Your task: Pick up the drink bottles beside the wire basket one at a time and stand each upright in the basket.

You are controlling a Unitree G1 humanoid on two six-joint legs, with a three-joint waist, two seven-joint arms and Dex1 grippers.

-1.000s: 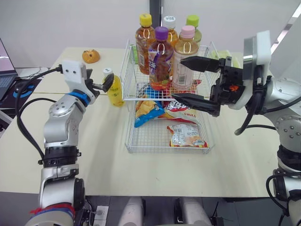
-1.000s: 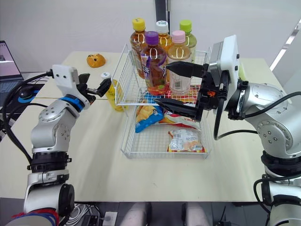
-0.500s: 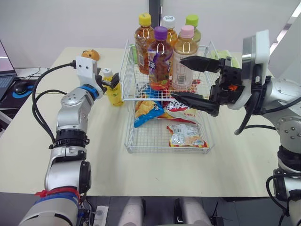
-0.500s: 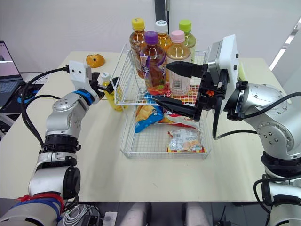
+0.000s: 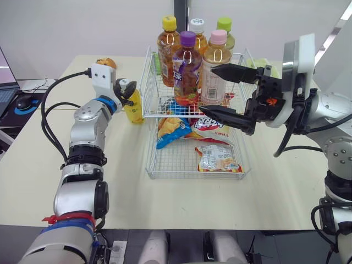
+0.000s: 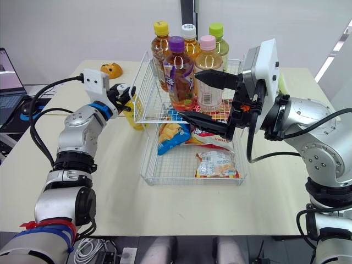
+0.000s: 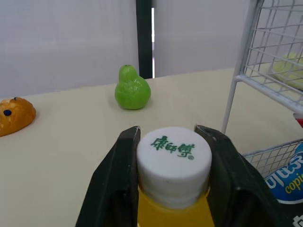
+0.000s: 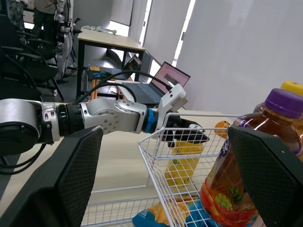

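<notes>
A yellow drink bottle (image 5: 133, 108) with a white cap (image 7: 174, 153) stands upright on the table just left of the white wire basket (image 5: 192, 176). My left gripper (image 5: 127, 91) is shut on the bottle's cap, one black finger (image 7: 116, 175) pressing on each side. Several bottles stand upright at the back of the basket, among them a purple-capped one (image 5: 188, 69). My right gripper (image 5: 207, 89) hangs open over the basket's right half, in front of the pink-capped bottle (image 5: 217, 60), with nothing between its fingers.
Snack packets (image 5: 217, 157) lie in the front of the basket. An orange bun-shaped toy (image 5: 105, 62) and a green pear (image 7: 132, 88) sit on the table behind the yellow bottle. A laptop (image 5: 5, 77) and mouse (image 5: 25, 102) are at far left.
My left arm reached in to the yellow bottle and its fingers closed from wide open onto the cap. The right gripper has stayed over the basket.
</notes>
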